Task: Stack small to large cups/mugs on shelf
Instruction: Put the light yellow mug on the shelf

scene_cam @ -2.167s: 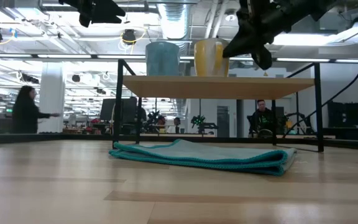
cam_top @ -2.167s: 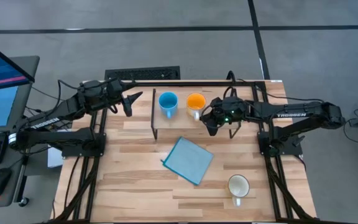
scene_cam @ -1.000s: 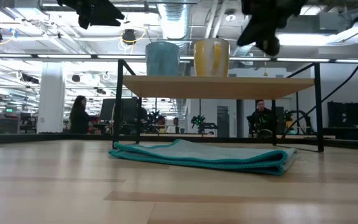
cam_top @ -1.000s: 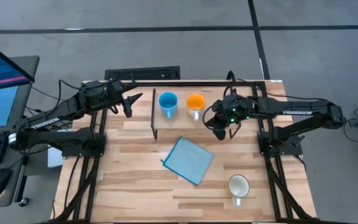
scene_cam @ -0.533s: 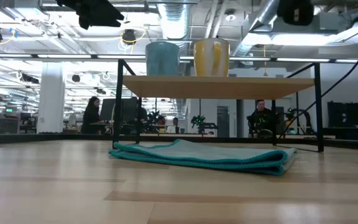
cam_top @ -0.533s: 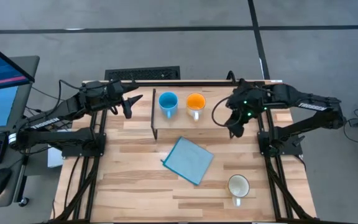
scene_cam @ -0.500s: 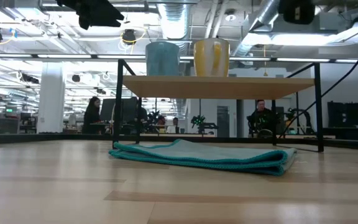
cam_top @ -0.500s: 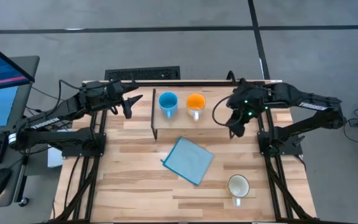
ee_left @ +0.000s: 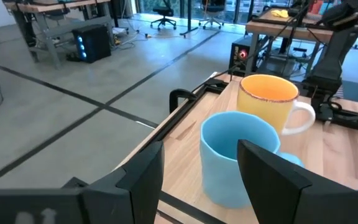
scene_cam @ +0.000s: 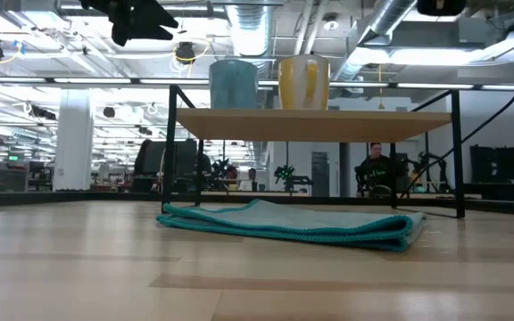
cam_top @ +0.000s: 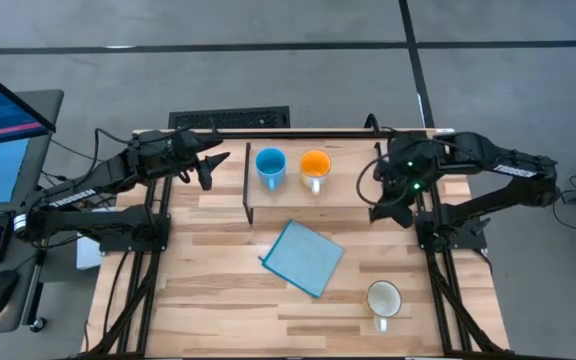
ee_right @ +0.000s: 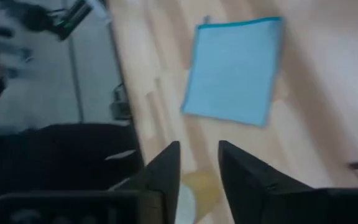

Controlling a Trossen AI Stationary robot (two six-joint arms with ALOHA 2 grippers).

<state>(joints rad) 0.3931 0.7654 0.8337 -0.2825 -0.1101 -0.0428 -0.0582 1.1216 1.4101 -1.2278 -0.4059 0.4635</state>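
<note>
The right pincer (cam_top: 389, 212), fingers apart and empty, hangs by the shelf's (cam_top: 353, 192) right end; the left pincer (cam_top: 211, 168), also parted, waits left. On the shelf stand the glossy light-blue mug (cam_top: 270, 165) and orange mug (cam_top: 315, 166); the white mug (cam_top: 384, 299) sits on the wooden surface (cam_top: 218, 290), near the flat blue cloth (cam_top: 303, 258).

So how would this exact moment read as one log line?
blue mug, orange mug: on shelf | white mug: on table | right pincer: open, empty | left pincer: open, waiting

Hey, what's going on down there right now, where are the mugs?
Both pincers empty: left beside the shelf, right off its other end. Blue mug and orange mug on shelf. White mug on table, beyond the cloth.
</note>
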